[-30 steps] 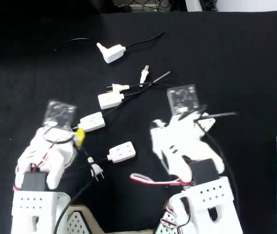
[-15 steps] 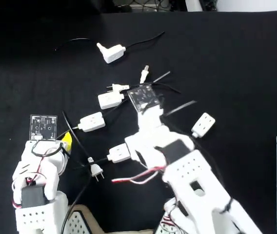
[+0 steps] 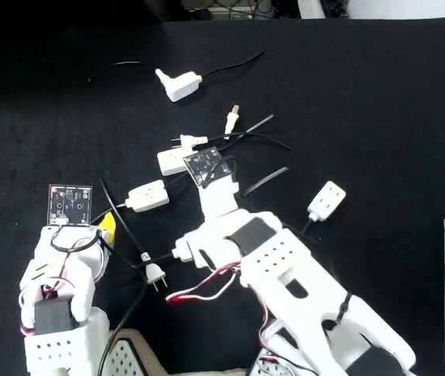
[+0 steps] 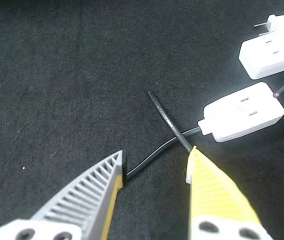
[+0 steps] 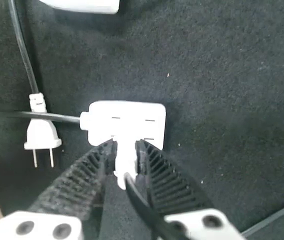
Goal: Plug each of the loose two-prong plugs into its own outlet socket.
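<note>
Between the ribbed fingers of the right gripper (image 5: 124, 146) sits a white plug (image 5: 125, 162), pinched by its body, with its black lead trailing back under the wrist. Held that way, its front end reaches over the nearest edge of a white outlet socket (image 5: 127, 122). I judge the grip is meant to keep the prongs square for a push; whether they are seated is hidden by the plug itself.

Just beside one of those fingers, a loose two-prong plug (image 5: 42, 136) lies flat with its prongs bare, not yet mated.

The left gripper (image 4: 156, 152) hangs spread open over the black table (image 4: 57, 75), grasping nothing. A black cable (image 4: 144, 162) crosses the gap between its grey and yellow fingers, and a second outlet socket (image 4: 242, 112) lies just ahead of the yellow one, likely a handy spot for its own turn.

The high view adds the wider layout: a third outlet socket (image 3: 326, 200) well off the right arm's outer side, and another with a plug (image 3: 179, 84) already in it far beyond both grippers. The right wrist view supplies the pinch itself, which the arm's body covers from above.
</note>
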You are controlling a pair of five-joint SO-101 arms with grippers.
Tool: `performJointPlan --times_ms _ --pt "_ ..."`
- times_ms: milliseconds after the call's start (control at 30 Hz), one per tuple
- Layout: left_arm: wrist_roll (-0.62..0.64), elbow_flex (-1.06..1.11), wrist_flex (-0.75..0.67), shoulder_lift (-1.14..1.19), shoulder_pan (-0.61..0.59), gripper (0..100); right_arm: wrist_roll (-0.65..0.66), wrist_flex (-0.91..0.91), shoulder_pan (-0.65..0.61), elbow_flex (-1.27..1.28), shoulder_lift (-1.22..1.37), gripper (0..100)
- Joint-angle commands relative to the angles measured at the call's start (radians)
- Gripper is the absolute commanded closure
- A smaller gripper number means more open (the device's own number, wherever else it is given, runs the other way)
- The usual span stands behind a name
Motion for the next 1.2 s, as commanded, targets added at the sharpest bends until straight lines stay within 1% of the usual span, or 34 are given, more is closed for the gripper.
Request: performJointPlan --times_ms 0,333,533,900,1167 --pt "0.003 -0.002 0.006 -0.008 -0.007 79 -0.006 -0.031 0.038 -0.058 0.008 98.6" --pt "0.003 -0.002 0.008 -0.008 -0.007 79 -0.009 -0.005 0.049 -0.102 0.008 98.6" --pt "0.003 -0.002 0.008 -0.008 -0.007 79 -0.005 0.000 0.103 -0.096 0.010 98.6" --pt "0.003 -0.002 0.008 -0.008 -0.007 79 -0.006 -0.017 0.092 -0.041 0.013 98.6" --pt "0.003 -0.002 0.008 -0.008 -0.008 79 -0.011 -0.034 0.092 -0.041 0.131 98.6"
